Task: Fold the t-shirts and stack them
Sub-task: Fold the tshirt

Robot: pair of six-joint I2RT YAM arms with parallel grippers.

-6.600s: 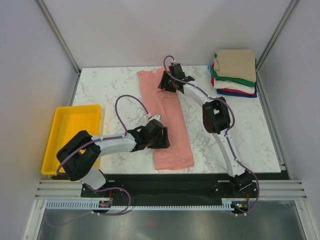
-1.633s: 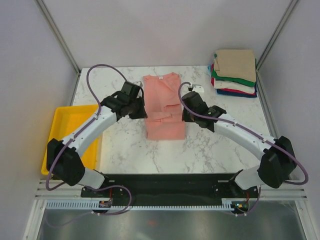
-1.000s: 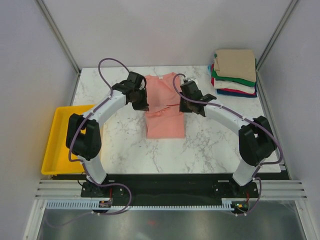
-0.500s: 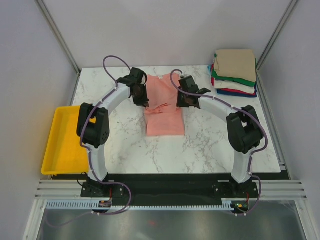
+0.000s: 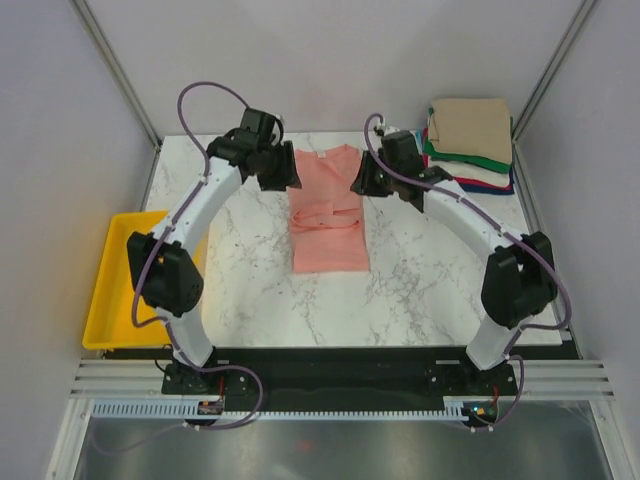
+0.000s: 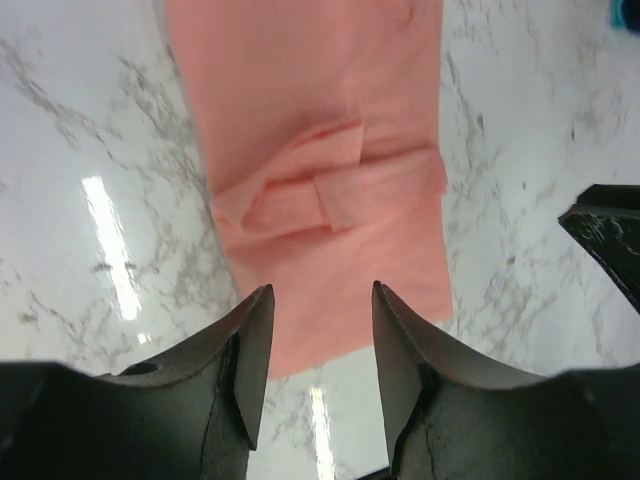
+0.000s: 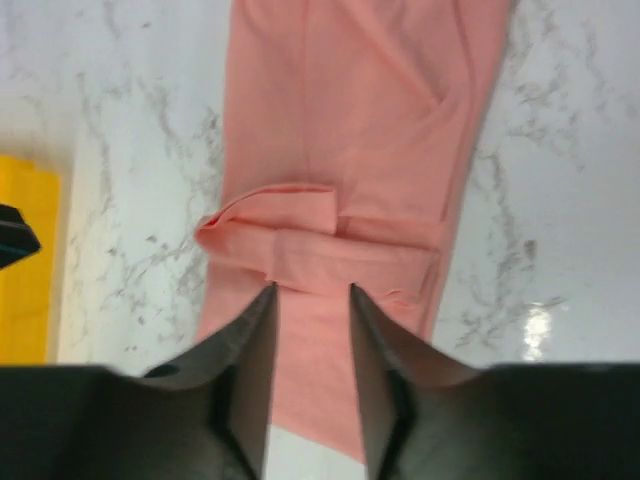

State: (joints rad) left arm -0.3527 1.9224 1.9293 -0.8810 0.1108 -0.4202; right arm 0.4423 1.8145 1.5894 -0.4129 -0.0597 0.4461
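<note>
Your left end effector (image 6: pixel 320 300) hangs over the counter (image 5: pixel 430 285) with its two fingers spread apart and nothing between them. The salmon-pink shirt (image 5: pixel 328 215) lies flat below it, and seen from above the shirt sits just to its right. Your right end effector (image 7: pixel 312 292) is spread apart and empty too, with the same shirt beneath it and just to its left, so the shirt's collar end lies between the two. In both wrist views a bunched band of cloth crosses the shirt's middle just beyond the fingertips. The stack of folded shirts (image 5: pixel 470 145), tan on top, sits near the right end effector on its right, at the counter's far corner. The yellow tray (image 5: pixel 120 290) lies well apart from the left end effector, beside the counter's left edge.
</note>
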